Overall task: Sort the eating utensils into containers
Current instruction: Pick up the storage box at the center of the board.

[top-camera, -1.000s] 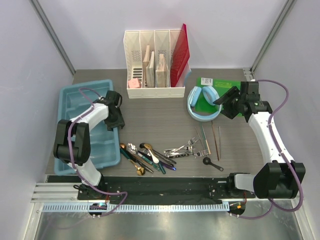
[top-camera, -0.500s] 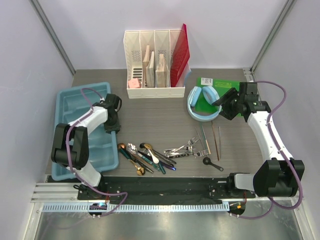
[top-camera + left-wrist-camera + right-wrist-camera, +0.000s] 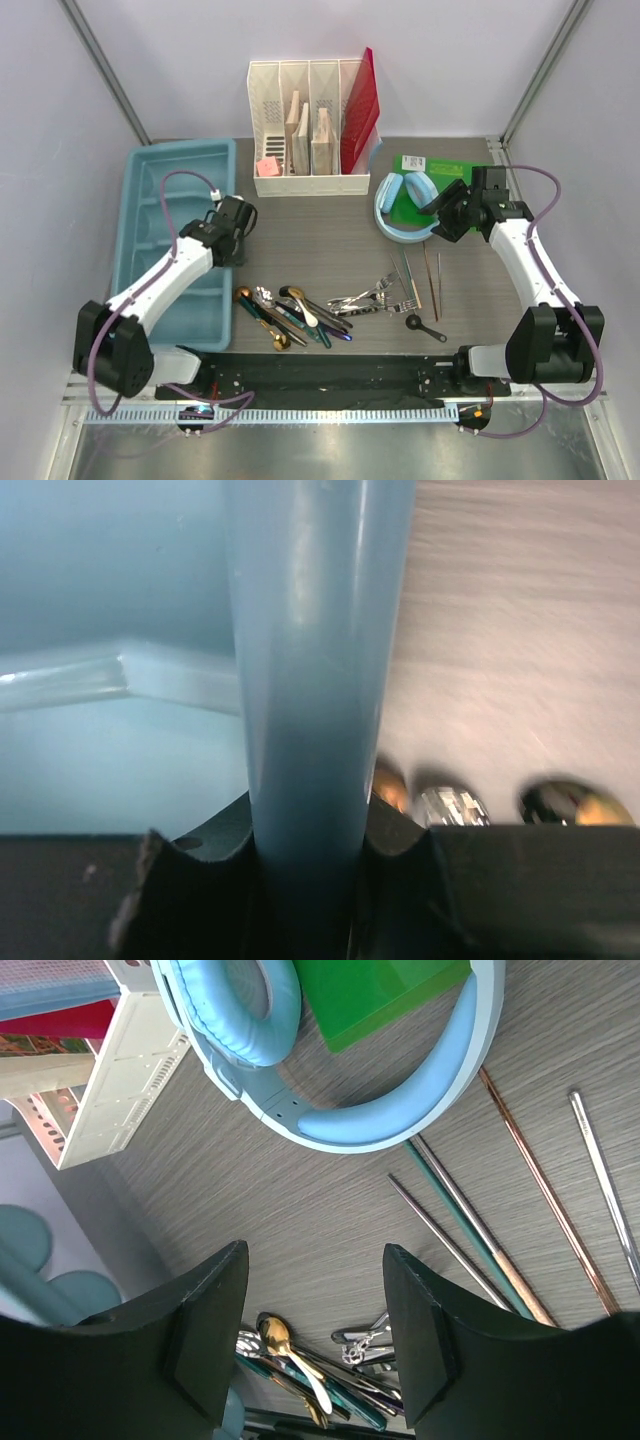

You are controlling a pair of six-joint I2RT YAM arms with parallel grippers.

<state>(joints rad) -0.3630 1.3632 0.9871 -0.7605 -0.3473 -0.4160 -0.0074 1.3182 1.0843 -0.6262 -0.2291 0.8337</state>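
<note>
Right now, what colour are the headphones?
The headphones are light blue. The right wrist view shows them best.

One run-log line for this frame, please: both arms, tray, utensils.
left gripper: shut on cutlery tray long wall | right gripper: open, empty, near headphones | utensils: on table, none visible in tray

Left arm reaches low from its base at 7 o'clock toward 9 o'clock, its gripper [image 3: 231, 245] pinched on the right wall of the cutlery tray [image 3: 145, 200]. Right arm arcs from 5 o'clock to 2 o'clock, its gripper [image 3: 444, 215] spread wide, holding nothing.
</note>
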